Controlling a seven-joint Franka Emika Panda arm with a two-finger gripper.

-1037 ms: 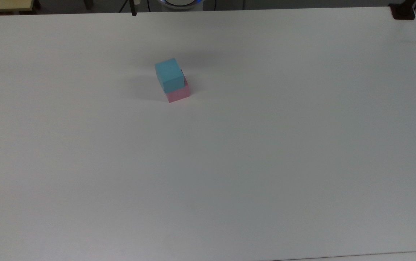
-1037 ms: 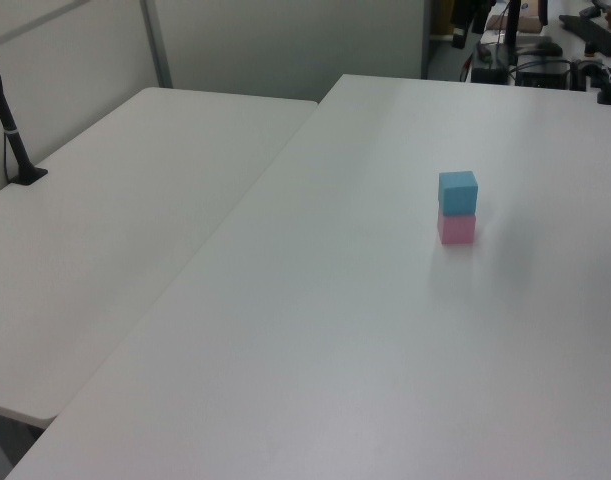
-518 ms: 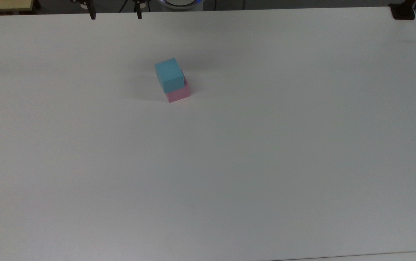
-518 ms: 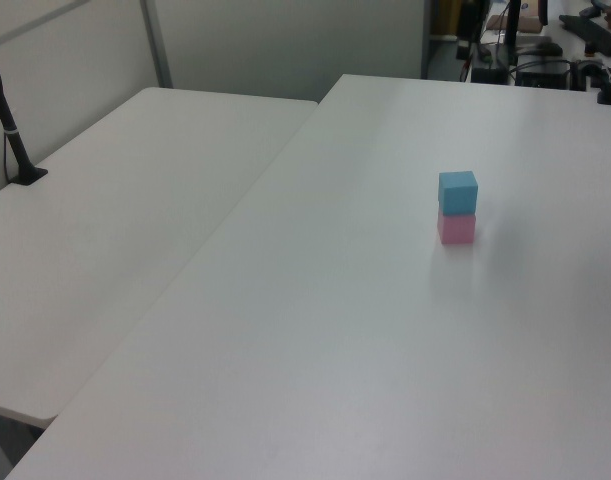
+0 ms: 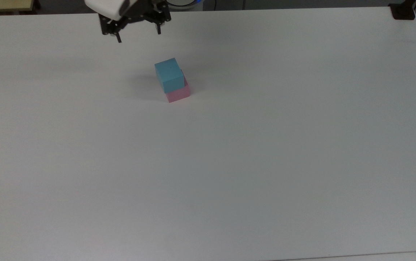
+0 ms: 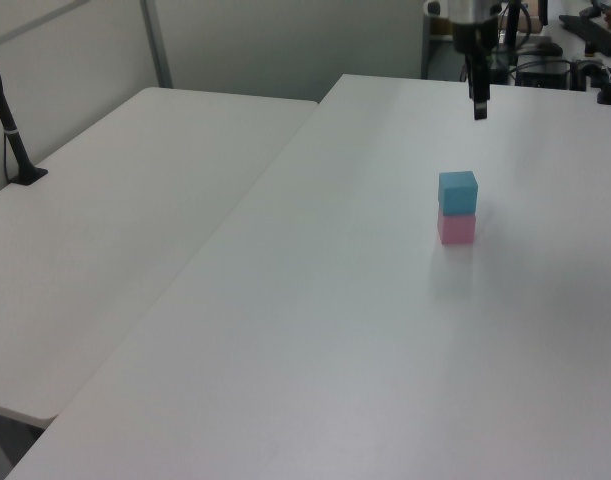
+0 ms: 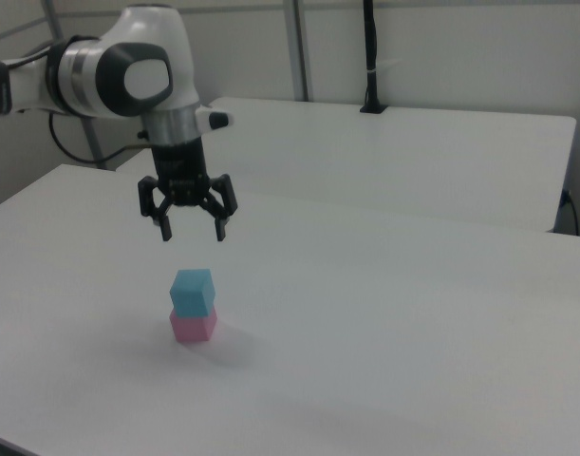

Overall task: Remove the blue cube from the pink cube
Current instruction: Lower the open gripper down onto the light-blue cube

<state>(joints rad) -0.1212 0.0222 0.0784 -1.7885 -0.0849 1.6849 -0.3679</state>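
Here we see the gripper [image 7: 192, 231] hanging above the blue cube [image 7: 192, 291], its jaws spread wide and empty; the blue cube sits below them on the pink cube [image 7: 193, 326], on the white table [image 7: 413, 332].

My white bench [image 5: 266, 163] is matte and plain. In the left view a second white bench [image 6: 115, 220] butts against its left edge, with a black pole [image 6: 7, 125] standing on a small foot near that bench's far left side. The right view shows the same second bench [image 7: 413, 152] behind mine, and a black pole [image 7: 370, 57] rising from it against grey wall panels [image 7: 460, 47]. In the top view a dark clamp [image 5: 403, 11] sits at my bench's upper right corner.
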